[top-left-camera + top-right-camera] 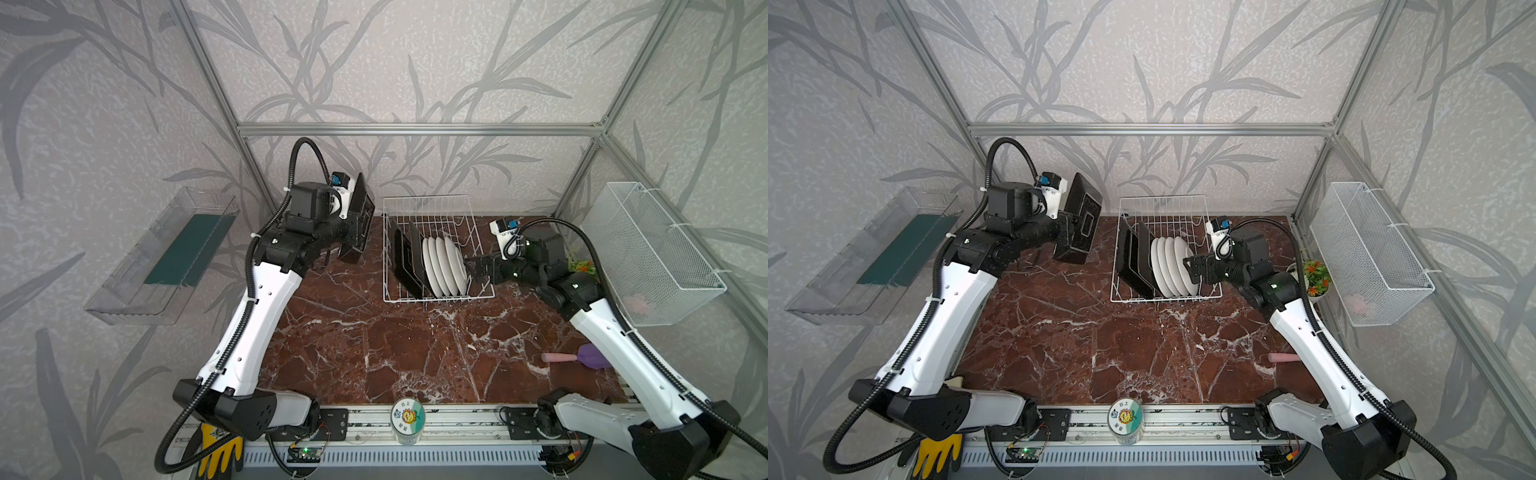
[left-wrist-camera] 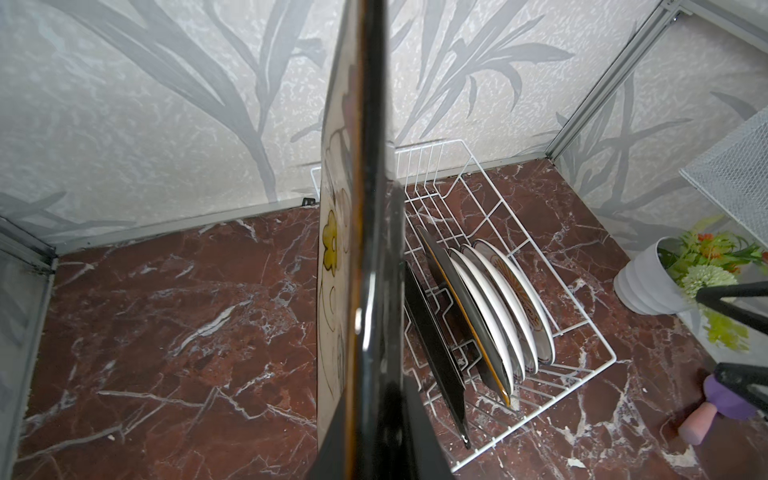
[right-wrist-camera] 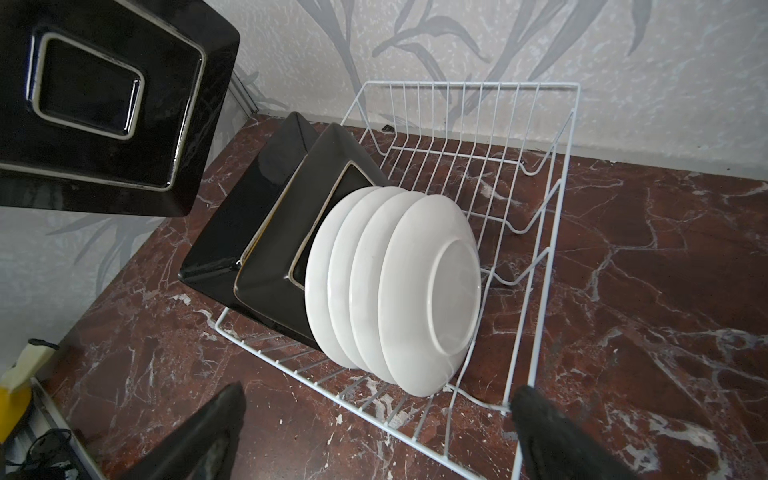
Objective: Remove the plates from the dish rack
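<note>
Both top views: left tool (image 1: 354,235) clenches a square plate (image 1: 362,203), lifted clear at the dish rack's (image 1: 428,198) 9 o'clock; right tool (image 1: 468,270) gapes wide, probably to straddle a round plate (image 1: 455,262).

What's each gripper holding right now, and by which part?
The left gripper grips a black square plate by its rim; right gripper is open, holding nothing.
</note>
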